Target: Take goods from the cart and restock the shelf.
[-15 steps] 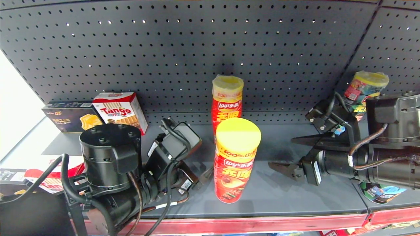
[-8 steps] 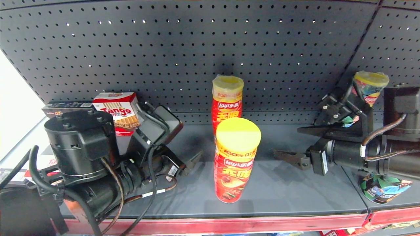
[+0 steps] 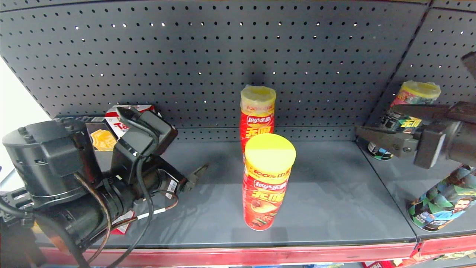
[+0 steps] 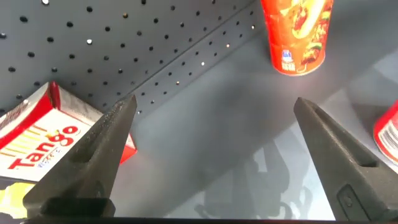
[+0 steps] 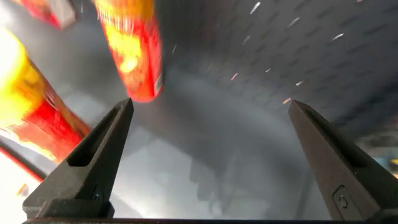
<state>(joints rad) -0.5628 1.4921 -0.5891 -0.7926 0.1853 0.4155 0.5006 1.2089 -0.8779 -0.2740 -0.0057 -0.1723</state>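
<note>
Two red chip cans with yellow lids stand upright mid-shelf, the front can point(image 3: 269, 182) just ahead of the rear can point(image 3: 257, 115). My left gripper point(image 3: 195, 175) hovers low over the shelf to the left of the front can, open and empty. In the left wrist view the left gripper point(image 4: 214, 106) spreads wide, with the rear can point(image 4: 297, 34) beyond it and the front can point(image 4: 388, 134) at the edge. My right gripper point(image 3: 379, 121) hangs open and empty at the far right, well clear of both cans. In the right wrist view the right gripper point(image 5: 211, 107) faces a blurred red can point(image 5: 130, 50).
A red-and-white wafer box point(image 3: 113, 121) and a dark box point(image 3: 100, 137) sit behind my left arm. A dark patterned can point(image 3: 412, 98) stands at the back right, another point(image 3: 442, 204) at the front right. The pegboard point(image 3: 223, 56) backs the grey shelf point(image 3: 327, 201), which has a red front edge point(image 3: 260, 255).
Both arms have drawn away from the front can: the left one to the left, the right one to the right and upward. The cans have stayed put.
</note>
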